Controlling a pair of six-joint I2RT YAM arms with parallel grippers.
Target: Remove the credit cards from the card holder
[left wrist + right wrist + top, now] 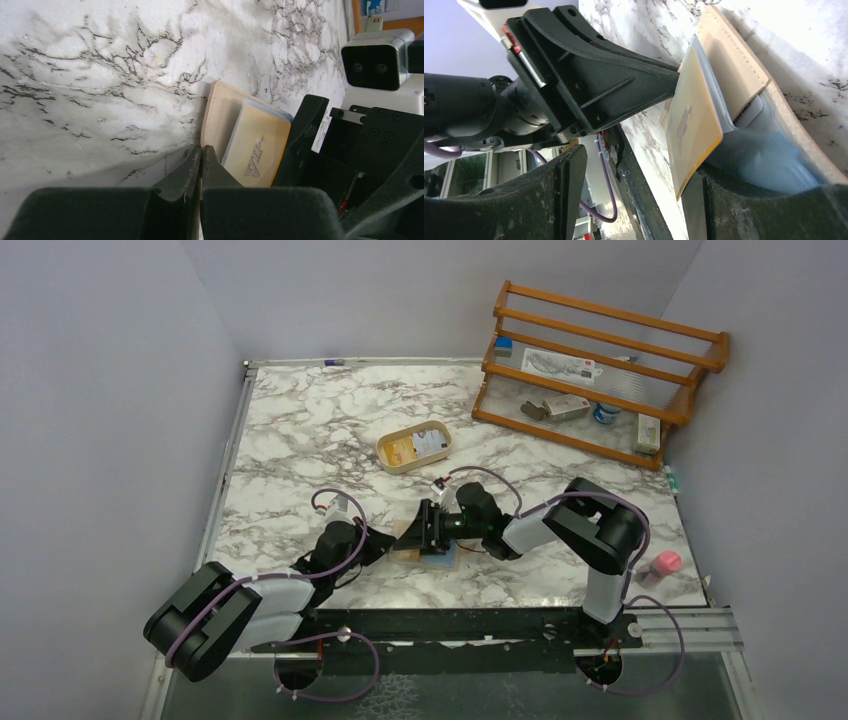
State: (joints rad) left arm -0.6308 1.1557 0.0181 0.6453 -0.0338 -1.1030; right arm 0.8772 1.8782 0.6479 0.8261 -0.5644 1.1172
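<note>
The tan card holder point(441, 562) point(220, 115) point(731, 70) lies open on the marble table between both arms. My left gripper point(201, 150) point(392, 543) is shut, its tips pinching the holder's near edge. A beige credit card point(257, 150) point(689, 125) printed "VIP" sticks half out of the stitched pocket, tilted up off the holder. A light blue credit card point(764, 155) lies flatter beneath it. My right gripper point(636, 165) point(425, 530) stands open around the beige card's free end. The card's edge is close to the right finger point(734, 205), which rests over the blue card.
An oval beige tray point(385, 453) holding flat items sits behind the arms. A wooden rack point(600, 370) with small items stands at the back right. A pink object point(663, 564) rests near the right table edge.
</note>
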